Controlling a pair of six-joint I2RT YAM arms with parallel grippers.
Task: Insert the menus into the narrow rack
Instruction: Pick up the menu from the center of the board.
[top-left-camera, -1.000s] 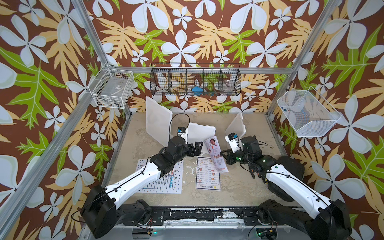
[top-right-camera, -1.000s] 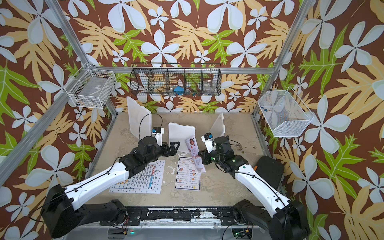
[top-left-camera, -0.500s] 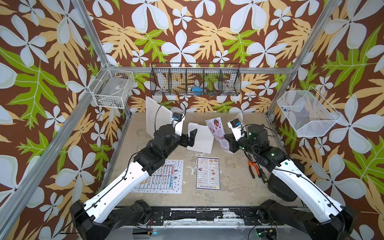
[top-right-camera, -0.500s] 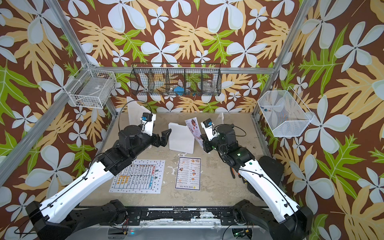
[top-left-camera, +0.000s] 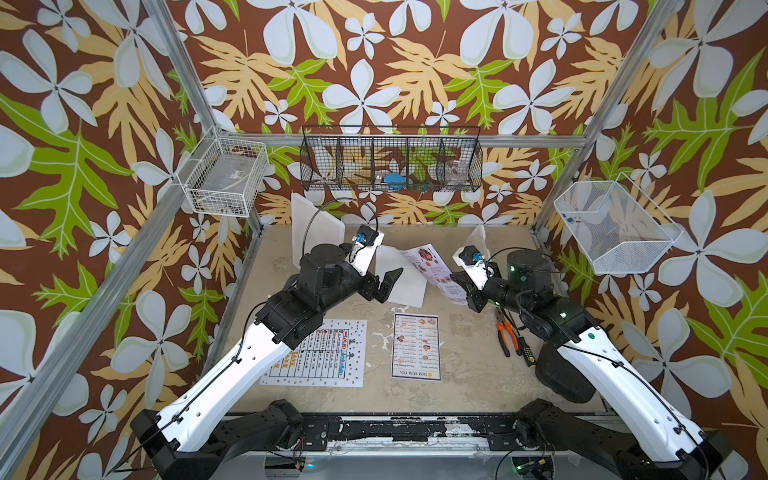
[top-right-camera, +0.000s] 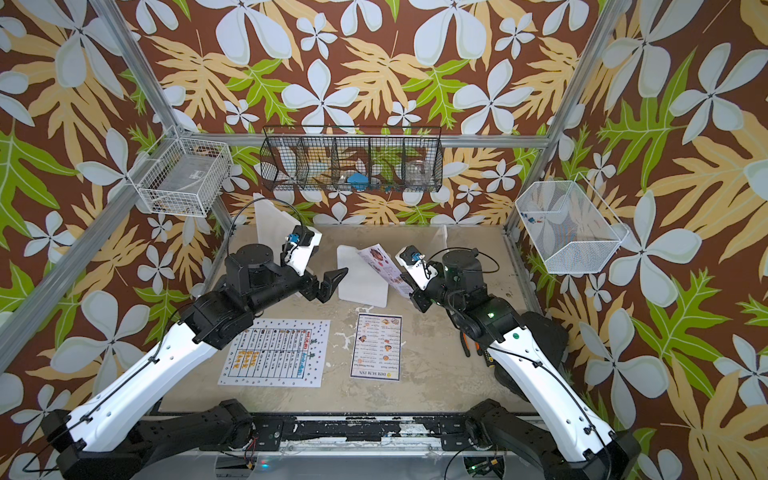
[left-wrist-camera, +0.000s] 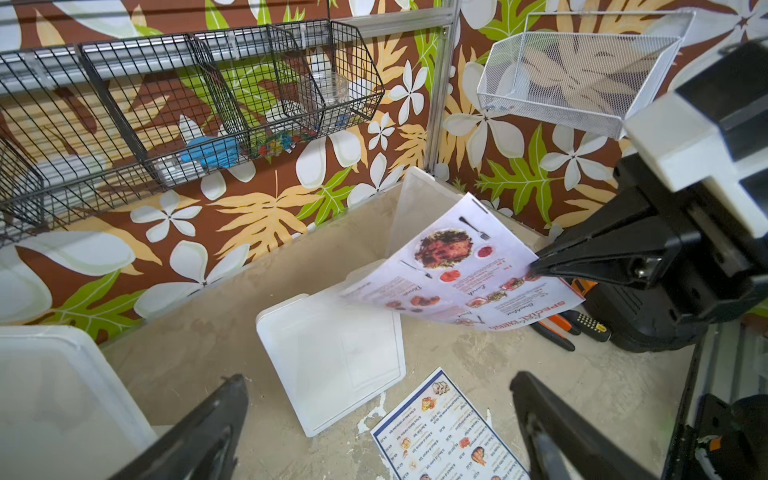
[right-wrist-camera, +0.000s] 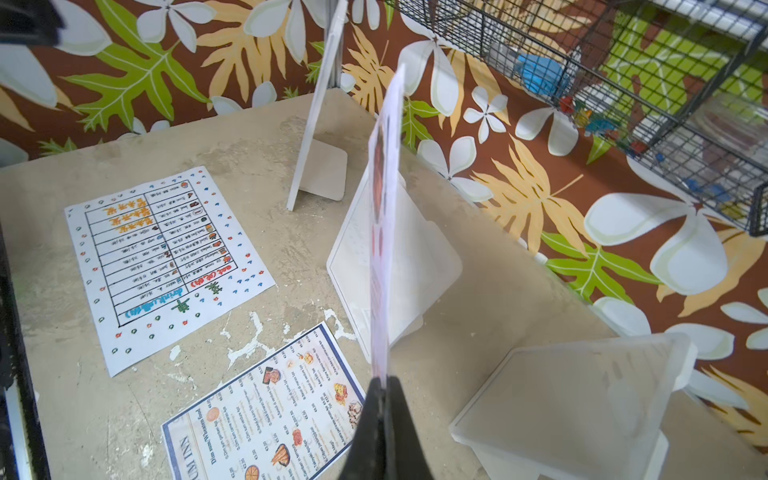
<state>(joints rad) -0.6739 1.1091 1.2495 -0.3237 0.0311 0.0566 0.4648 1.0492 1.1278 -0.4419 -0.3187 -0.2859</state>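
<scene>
Special menu (left-wrist-camera: 457, 270) clamped by one edge in my right gripper (right-wrist-camera: 384, 386), held slanted high in the air, not yet lined up with a slot. Left gripper (top-left-camera: 388, 284) hangs beside, jaws spread wide, presumably to take the menu's free edge.

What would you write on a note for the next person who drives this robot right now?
Left gripper: open and empty, hovering near the middle white plastic stand.
Right gripper: shut on the pinkish "SPECIAL MENU" sheet, held in the air close to that stand.
The dark-bordered "DIM SUM INN" menu and the large white menu with dotted border lie flat on the table.
Done: one menu is picked up.
Left: slot it in, then do the other two. No menu is in a stand yet.
</scene>
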